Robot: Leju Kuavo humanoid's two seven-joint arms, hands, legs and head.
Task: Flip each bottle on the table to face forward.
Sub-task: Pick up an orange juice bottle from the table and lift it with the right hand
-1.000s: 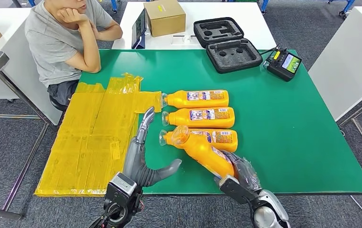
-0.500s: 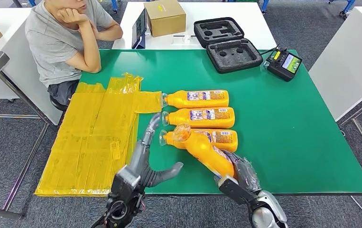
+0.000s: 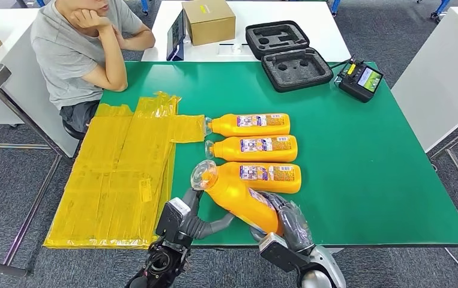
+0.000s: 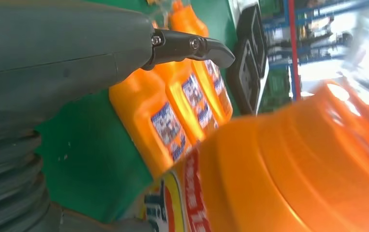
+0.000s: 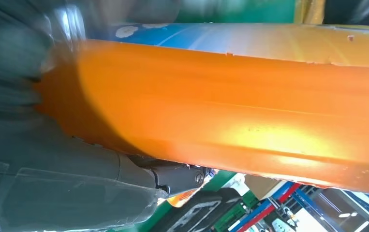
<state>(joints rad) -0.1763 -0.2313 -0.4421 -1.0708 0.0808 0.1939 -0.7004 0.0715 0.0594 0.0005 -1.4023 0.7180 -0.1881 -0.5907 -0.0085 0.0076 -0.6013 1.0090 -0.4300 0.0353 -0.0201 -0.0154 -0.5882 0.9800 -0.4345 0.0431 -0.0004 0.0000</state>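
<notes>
Right hand grips the base of the held bottle – lifted and tilted over the tabletop's front edge, cap toward the yellow sheets. Left hand just beside that bottle, fingers apart – contact, cannot tell. Three lying bottles in a row mid-tabletop, labels up. Person sits at the far left corner.

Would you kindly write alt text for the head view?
The right hand holds an orange bottle tilted above a green table, the left hand beside it. Three labelled bottles lie in a row beyond.
</notes>
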